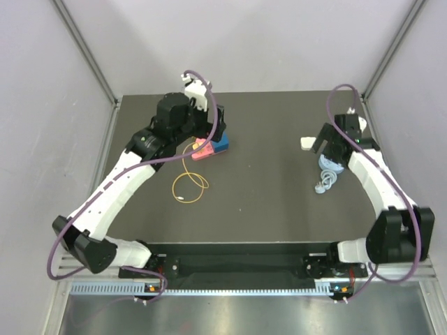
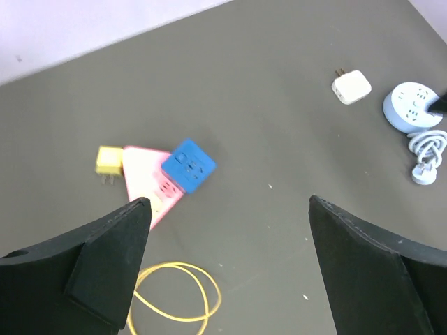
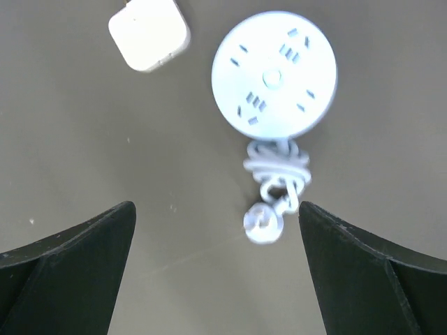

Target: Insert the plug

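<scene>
The white plug (image 2: 350,86) lies flat on the dark table (image 1: 272,202), far over on the right-hand side, just beside the round pale-blue socket (image 3: 274,73) but not touching it. In the left wrist view its two small prongs stick out from the corner that faces away from the socket, so its long axis runs from the prongs back towards the socket. In the right wrist view the plug is cut off by the top edge and its prongs are out of sight. The socket's grey cord (image 3: 276,174) lies bunched right next to it, ending in a small round plug head. The right gripper (image 3: 215,206) hangs above the socket and cord with its jaws spread wide, holding nothing and touching nothing. The left gripper (image 2: 228,202) is well apart from the white plug, on the left side of the table, jaws also wide apart and empty. Below and beside it lie a blue cube (image 2: 188,164) resting against a pink block (image 2: 143,178), a small yellow plug (image 2: 108,160) touching the block's other side, and a loop of yellow cable (image 2: 174,293).
</scene>
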